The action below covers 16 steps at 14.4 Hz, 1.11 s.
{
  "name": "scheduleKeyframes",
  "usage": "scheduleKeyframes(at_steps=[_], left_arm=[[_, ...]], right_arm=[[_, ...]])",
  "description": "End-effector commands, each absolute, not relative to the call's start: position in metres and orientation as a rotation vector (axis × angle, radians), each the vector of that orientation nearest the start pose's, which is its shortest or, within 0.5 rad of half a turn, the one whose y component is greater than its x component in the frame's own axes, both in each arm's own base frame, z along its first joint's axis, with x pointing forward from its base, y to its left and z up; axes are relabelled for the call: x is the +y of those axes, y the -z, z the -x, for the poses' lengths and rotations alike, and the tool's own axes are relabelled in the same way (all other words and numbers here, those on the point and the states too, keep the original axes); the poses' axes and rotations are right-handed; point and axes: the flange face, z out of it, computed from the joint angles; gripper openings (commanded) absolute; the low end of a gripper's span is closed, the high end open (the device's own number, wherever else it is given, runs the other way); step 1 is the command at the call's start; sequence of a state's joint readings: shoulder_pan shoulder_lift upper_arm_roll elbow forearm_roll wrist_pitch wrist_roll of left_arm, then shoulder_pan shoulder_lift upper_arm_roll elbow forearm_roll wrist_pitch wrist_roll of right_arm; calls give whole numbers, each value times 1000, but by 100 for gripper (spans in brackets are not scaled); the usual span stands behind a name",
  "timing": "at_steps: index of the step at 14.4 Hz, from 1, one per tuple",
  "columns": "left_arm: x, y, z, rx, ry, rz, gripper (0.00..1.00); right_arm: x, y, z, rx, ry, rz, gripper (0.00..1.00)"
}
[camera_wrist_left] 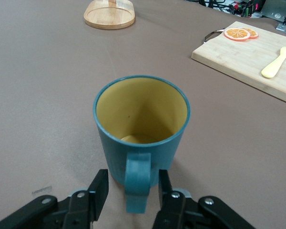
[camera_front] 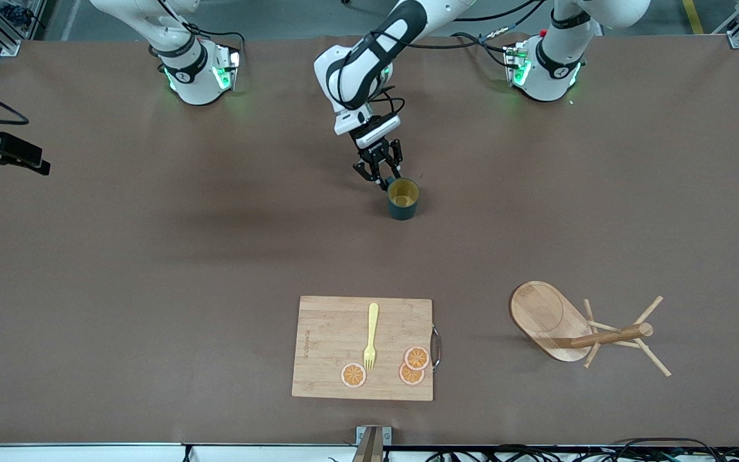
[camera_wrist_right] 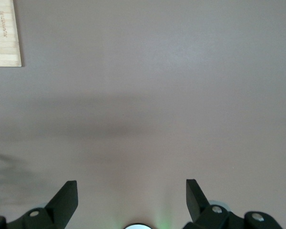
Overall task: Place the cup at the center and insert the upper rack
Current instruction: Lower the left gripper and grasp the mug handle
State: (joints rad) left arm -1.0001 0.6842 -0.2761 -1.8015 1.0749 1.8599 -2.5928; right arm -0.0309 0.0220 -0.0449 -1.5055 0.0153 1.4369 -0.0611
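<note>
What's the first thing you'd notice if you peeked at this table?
Probably the teal cup with its yellow inside, standing mid-table, with the left gripper straddling its handle. Next, the wooden mug tree, upright on its base toward the left arm's end, beside a cutting board holding a yellow fork and orange slices.

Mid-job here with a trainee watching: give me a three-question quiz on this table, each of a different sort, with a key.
1. True or false: the upper rack stands upright.
2. The left gripper's fingers flank which part of the cup? A rim, B handle, C base.
3. Fill in: the yellow fork lies on the ___.

Key: 1 true, it stands on its base; 2 B; 3 cutting board. The right gripper waits open over bare table.
</note>
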Motion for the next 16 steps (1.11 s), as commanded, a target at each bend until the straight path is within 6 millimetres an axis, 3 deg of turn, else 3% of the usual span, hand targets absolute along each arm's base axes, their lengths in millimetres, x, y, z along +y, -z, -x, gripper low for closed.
scheduleKeyframes(at_steps=[1,4,7,9,13,16], left_arm=[[-561,-162,-255,-918,1232,2530,29],[-568,-174,-264,-952,1233,2538,1],[-572,-201,-295,-1049,1227,2532,1],[-563,-232,-322,-1105,1175,2523,1],[-557,-327,-375,-1237,951,2580,1],[-521,-400,-415,-1280,787,2632,1]], right_arm=[[-39,-641,-519,35,-90,3126,100],[-39,-655,-505,28,-57,3132,100],[-39,-672,-491,30,-35,3132,100],[-41,-678,-485,32,-28,3132,100],[-42,-679,-485,30,-37,3132,100],[-43,-691,-486,33,-2,3134,100]])
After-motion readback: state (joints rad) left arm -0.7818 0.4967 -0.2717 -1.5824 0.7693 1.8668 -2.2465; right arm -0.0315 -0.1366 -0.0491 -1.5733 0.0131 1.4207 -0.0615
